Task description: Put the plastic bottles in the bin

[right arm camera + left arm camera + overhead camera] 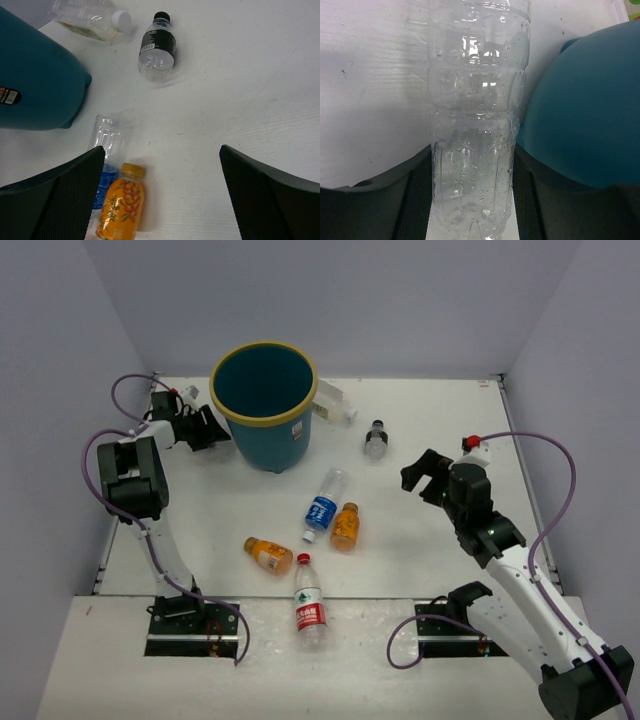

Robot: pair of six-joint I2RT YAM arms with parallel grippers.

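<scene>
By the look of things the job had barely begun. The bin (275, 445) stood upright at the far left of the tabletop (430, 570), and what the overhead view showed of its inside held no bottle. One bottle was in hand: the left claw (205, 428), just left of the bin and close to its wall, was pinching a clear bottle (477, 100) across its lower body, with a finger pressed to each side. That bottle was plain and see-through, ribbed in rings, with beads of moisture on its wall. No label showed and its cap was out of view. Whether it was off the tabletop could not be told, and it had yet to go over the bin's yellow rim. Six others lay loose:

- a white-capped bottle (335, 403) just to the right of the bin at the far side
- a dark-capped bottle (376, 439) further right
- a blue-labelled bottle (322, 504) and an orange bottle (345, 526) close together near the middle
- a second orange bottle (269, 554) nearer and to the left
- a red-labelled bottle (310, 606) nearest of all

The right claw (424, 472) hung spread wide and empty over the right side, apart from all of them. I judged nearly the whole task left to do.
</scene>
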